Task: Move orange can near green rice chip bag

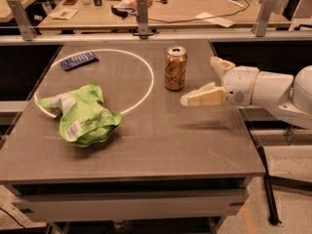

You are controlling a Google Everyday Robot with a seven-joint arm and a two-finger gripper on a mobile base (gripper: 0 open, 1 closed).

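Observation:
The orange can [175,68] stands upright on the grey table [161,140], right of centre toward the back. The green rice chip bag [81,115] lies crumpled at the left, well apart from the can. My gripper [204,81] hovers over the table just right of the can, fingers spread wide and empty. One cream finger [204,97] points toward the can's lower right; the other [219,65] sits behind it. The white arm [273,89] comes in from the right edge.
A white cable ring [146,84] lies on the table between bag and can. A dark blue flat wrapper [79,60] lies at the back left. A railing [141,13] and a cluttered desk stand behind the table.

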